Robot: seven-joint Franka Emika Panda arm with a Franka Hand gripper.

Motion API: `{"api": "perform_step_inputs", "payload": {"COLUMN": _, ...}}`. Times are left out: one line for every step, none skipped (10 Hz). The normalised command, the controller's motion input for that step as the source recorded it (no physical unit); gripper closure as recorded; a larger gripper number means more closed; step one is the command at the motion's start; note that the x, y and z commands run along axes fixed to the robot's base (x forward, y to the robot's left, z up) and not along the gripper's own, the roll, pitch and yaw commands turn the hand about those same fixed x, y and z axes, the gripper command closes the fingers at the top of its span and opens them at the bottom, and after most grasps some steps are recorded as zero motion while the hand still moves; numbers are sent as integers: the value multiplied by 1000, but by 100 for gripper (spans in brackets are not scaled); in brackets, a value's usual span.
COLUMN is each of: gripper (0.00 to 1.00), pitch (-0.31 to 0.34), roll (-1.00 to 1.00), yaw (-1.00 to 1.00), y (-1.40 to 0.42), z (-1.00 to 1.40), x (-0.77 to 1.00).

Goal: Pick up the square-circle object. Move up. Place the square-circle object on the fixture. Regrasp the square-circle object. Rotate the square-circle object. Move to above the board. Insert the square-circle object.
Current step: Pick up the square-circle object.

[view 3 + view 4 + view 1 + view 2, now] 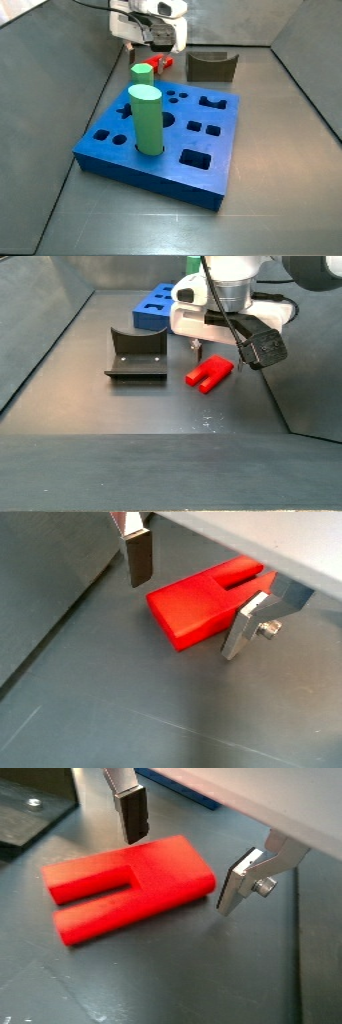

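Note:
The square-circle object (pixel 201 607) is a bright red peg lying flat on the dark floor, its two prongs visible (pixel 94 893). My gripper (pixel 187 617) is open and hangs low over the peg's blocky end, one silver finger (pixel 138 560) on one side and the other close beside the opposite face. Neither pad presses on it. In both side views the gripper (pixel 203 354) stands over the red peg (pixel 209 374), next to the fixture (pixel 136 353). The blue board (pixel 160 140) lies nearer the camera in a side view.
One green cylinder stands upright in the board, and a green prism stands upright behind it. The fixture (pixel 211 66) sits beyond the board near the back wall. Grey enclosure walls (pixel 54 326) surround the floor. A dark plate (pixel 30 823) shows at a wrist view's corner.

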Motion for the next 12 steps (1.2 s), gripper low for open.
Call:
{"api": "perform_step_inputs", "payload": {"gripper": 0, "pitch": 0, "roll": 0, "yaw": -214, "y": 0, "z": -49, "x": -220}}
{"api": "perform_step_inputs", "payload": {"gripper": 0, "pitch": -3, "roll": 0, "yaw": -23, "y": 0, "z": 0, "x": -26}}
{"api": "perform_step_inputs", "payload": {"gripper": 0, "pitch": -33, "roll": -17, "yaw": 0, "y": 6, "z": -80, "x": 0}}
{"api": "perform_step_inputs", "payload": {"gripper": 0, "pitch": -80, "roll": -50, "yaw": 0, "y": 14, "z": -203, "x": 0}}
{"api": "perform_step_inputs", "payload": {"gripper": 0, "pitch": -99, "roll": -54, "yaw": 0, "y": 9, "z": -226, "x": 0}}
{"api": "perform_step_inputs", "payload": {"gripper": 0, "pitch": -66, "roll": -47, "yaw": 0, "y": 14, "z": -174, "x": 0}}
{"api": "perform_step_inputs", "payload": {"gripper": 0, "pitch": -13, "roll": -26, "yaw": 0, "y": 6, "z": -60, "x": 0}}
{"api": "perform_step_inputs", "payload": {"gripper": 0, "pitch": 0, "roll": 0, "yaw": 0, "y": 0, "z": 0, "x": -17}}
{"api": "perform_step_inputs", "payload": {"gripper": 0, "pitch": -9, "roll": 13, "yaw": -80, "y": 0, "z": 0, "x": -149}}
{"api": "perform_step_inputs", "payload": {"gripper": 100, "pitch": 0, "roll": 0, "yaw": 0, "y": 0, "z": 0, "x": 0}}
{"api": "perform_step_inputs", "payload": {"gripper": 100, "pitch": 4, "roll": 0, "yaw": 0, "y": -43, "z": -69, "x": 0}}
{"api": "perform_step_inputs", "payload": {"gripper": 100, "pitch": 0, "roll": 0, "yaw": 0, "y": 0, "z": 0, "x": 0}}
